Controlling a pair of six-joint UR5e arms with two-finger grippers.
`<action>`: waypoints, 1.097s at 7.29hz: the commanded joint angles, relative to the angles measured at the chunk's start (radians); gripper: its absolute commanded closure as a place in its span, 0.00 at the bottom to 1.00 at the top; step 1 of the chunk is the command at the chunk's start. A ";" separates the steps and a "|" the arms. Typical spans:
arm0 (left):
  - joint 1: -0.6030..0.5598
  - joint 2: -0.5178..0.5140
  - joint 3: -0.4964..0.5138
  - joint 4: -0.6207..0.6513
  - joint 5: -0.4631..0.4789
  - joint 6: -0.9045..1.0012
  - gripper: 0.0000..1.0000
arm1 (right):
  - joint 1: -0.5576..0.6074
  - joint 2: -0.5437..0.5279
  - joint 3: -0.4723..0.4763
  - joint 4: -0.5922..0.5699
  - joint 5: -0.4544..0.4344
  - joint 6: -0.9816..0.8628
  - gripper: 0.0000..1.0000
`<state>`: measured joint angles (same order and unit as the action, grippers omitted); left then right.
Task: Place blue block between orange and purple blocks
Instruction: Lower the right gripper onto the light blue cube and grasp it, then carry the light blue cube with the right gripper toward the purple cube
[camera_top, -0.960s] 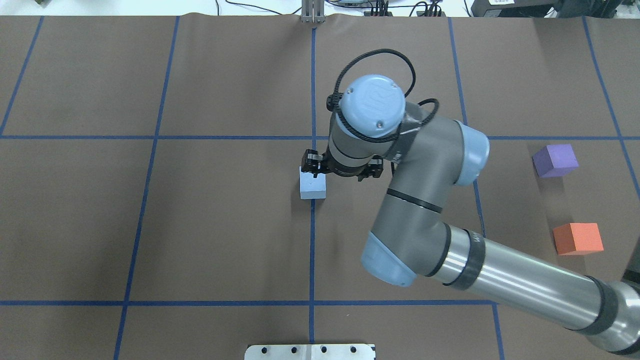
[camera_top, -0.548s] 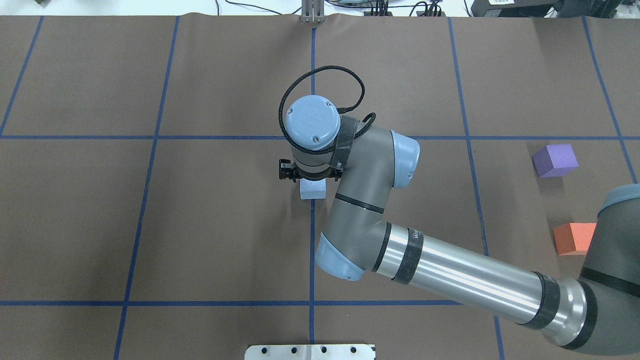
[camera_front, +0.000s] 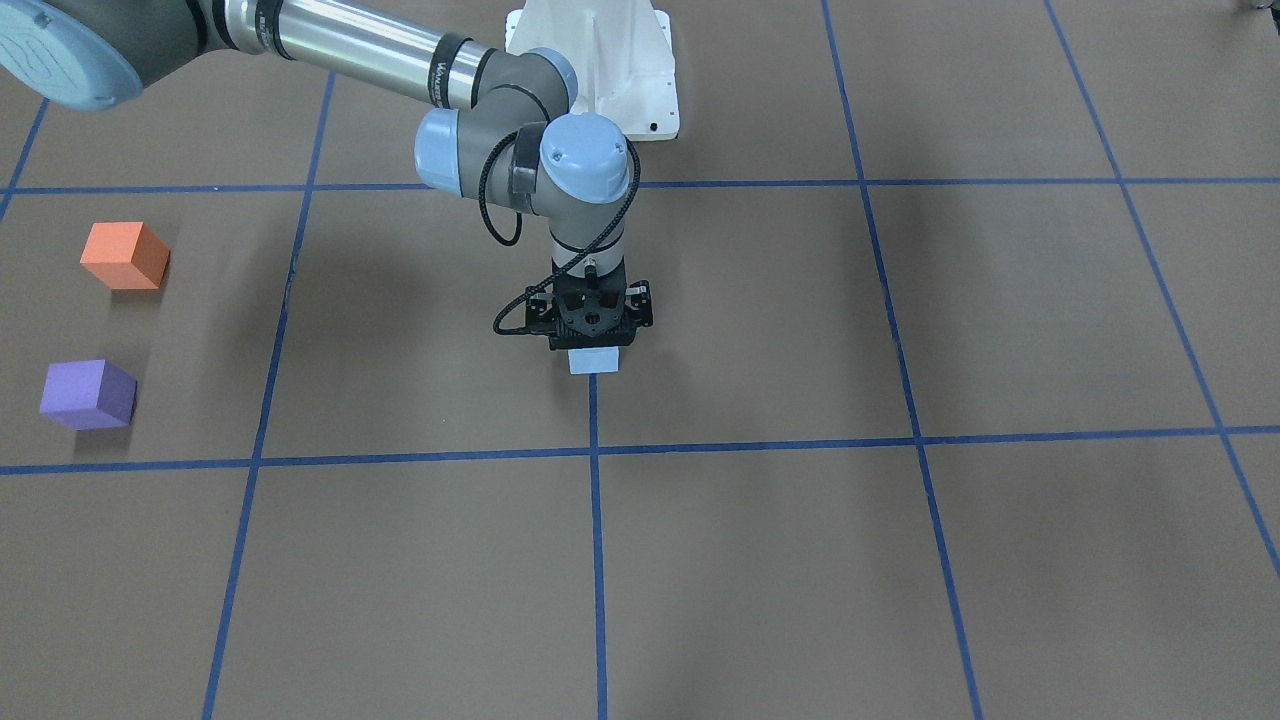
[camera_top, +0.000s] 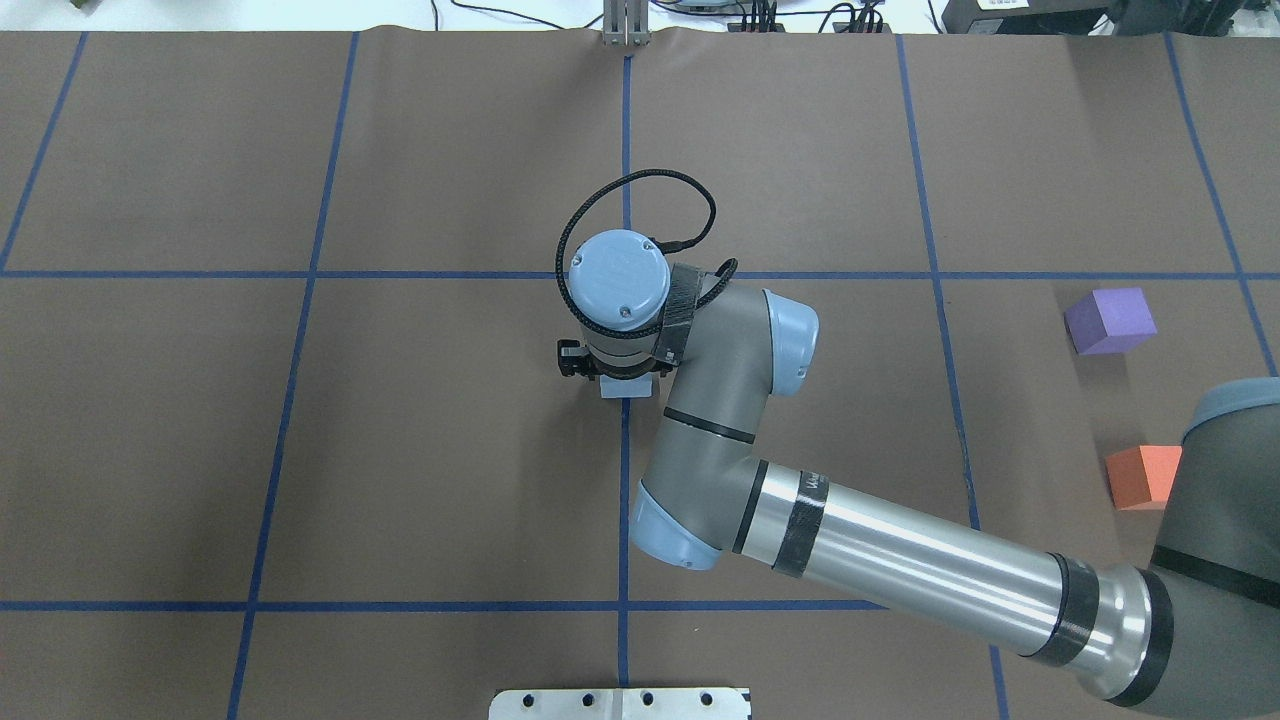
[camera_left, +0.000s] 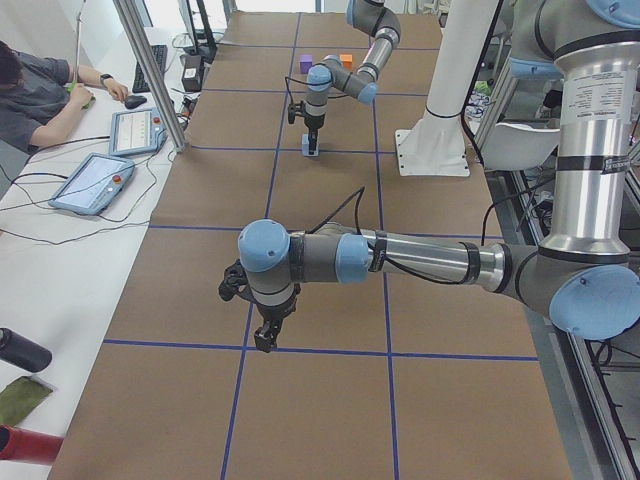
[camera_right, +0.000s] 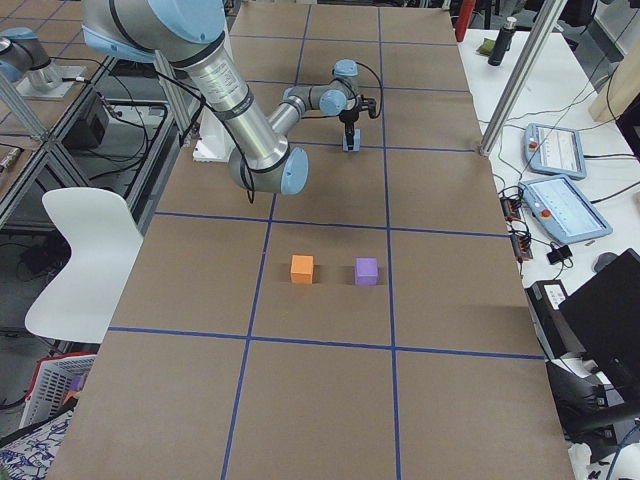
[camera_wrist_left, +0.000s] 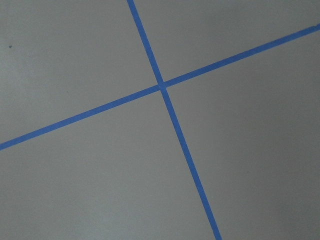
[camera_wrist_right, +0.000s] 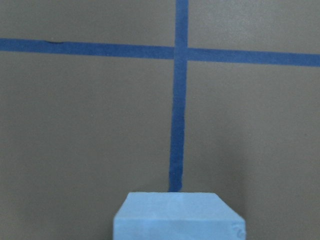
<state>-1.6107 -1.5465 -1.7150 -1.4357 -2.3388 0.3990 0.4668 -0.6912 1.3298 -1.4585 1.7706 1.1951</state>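
Your right claw (camera_front: 591, 342) hangs straight down over the blue block (camera_front: 593, 362). The block sits directly beneath it on the desk (camera_front: 900, 560), partway along a blue tape line (camera_front: 597, 520).

The vertical pose makes sense. A cube resting flat offers two parallel side faces, and a top-down approach lets the jaws straddle them squarely. In the front view the claw's body is so low that only the block's lower part shows under it, so the jaws appear to flank the block. The jaws do not pinch it yet but stand clear of its faces. The right wrist view has the block's top at its bottom edge, close to centre, which suggests the alignment is good.

The orange block (camera_front: 124, 255) and the purple block (camera_front: 87, 394) lie well apart from the claw, toward the robot's right end of the desk. They sit side by side with a gap between them, and that gap is your target. It looks wide enough for one block with nearly a block's width to spare, though you will likely still want the blue block square to its neighbours when it goes in.

Your left claw (camera_left: 265, 340) hovers over bare desk, far from the right claw and out of its way. It shows only in the side view, and its jaws stand open.
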 joint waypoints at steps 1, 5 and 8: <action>0.000 0.000 0.000 0.000 -0.001 0.000 0.00 | 0.001 -0.001 0.014 0.001 0.004 0.003 1.00; 0.000 0.028 0.003 0.000 0.001 -0.006 0.00 | 0.094 -0.173 0.269 -0.046 0.096 -0.017 1.00; 0.000 0.029 -0.014 -0.002 -0.001 -0.157 0.00 | 0.335 -0.409 0.601 -0.204 0.288 -0.213 1.00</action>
<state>-1.6107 -1.5186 -1.7216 -1.4371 -2.3391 0.2774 0.7119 -1.0117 1.8181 -1.6081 2.0005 1.0579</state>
